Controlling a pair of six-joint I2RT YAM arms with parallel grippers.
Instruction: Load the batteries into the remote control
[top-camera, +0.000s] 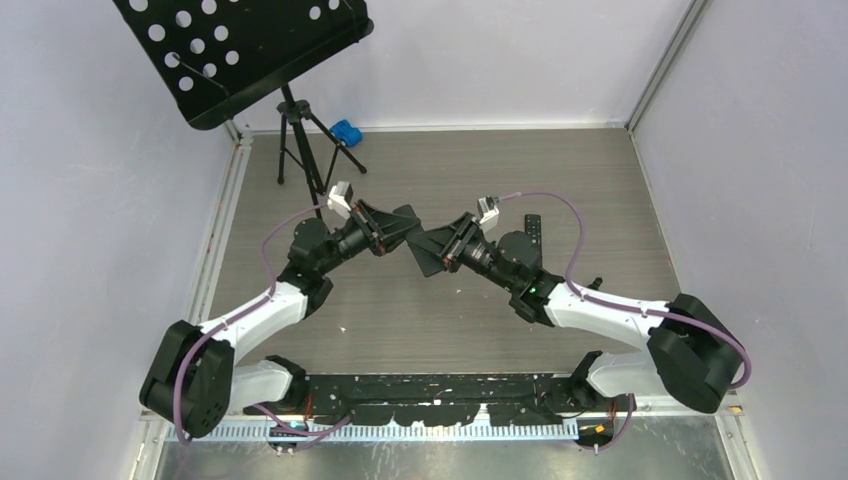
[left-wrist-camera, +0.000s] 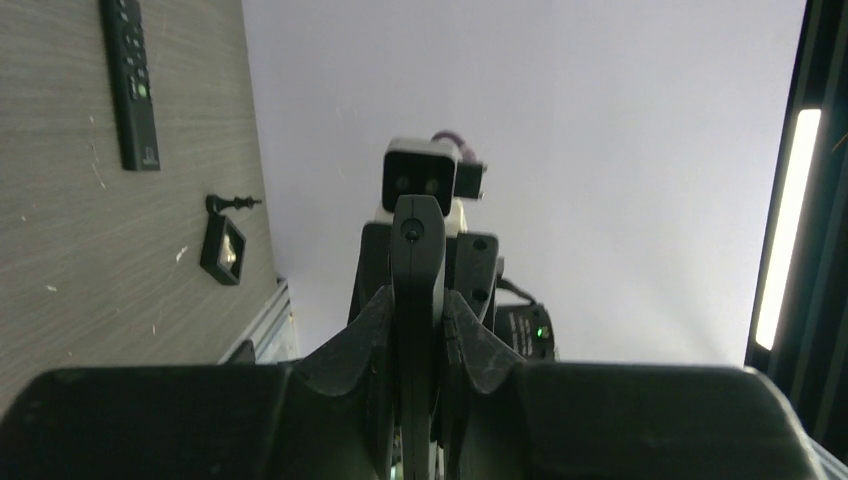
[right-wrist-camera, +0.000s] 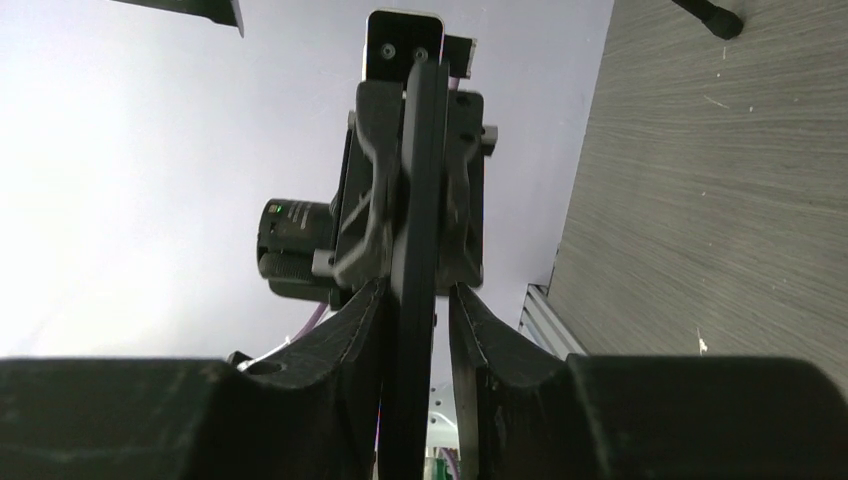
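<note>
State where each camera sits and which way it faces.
Top external: high behind both arms, looking down on them and the table.
Left wrist: on left arm, facing the right end effector; own fingers flank a thin black slab.
Right wrist: opposite, facing the left end effector; own fingers show.
Shared: top and left wrist show the remote control.

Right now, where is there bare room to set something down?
Bare: the strip along the back wall, from the blue object to the right corner; the near strip just beyond the base rail. Crowded: centre, where left gripper and right gripper flank a black slab, remote beside; tripod far left.
</note>
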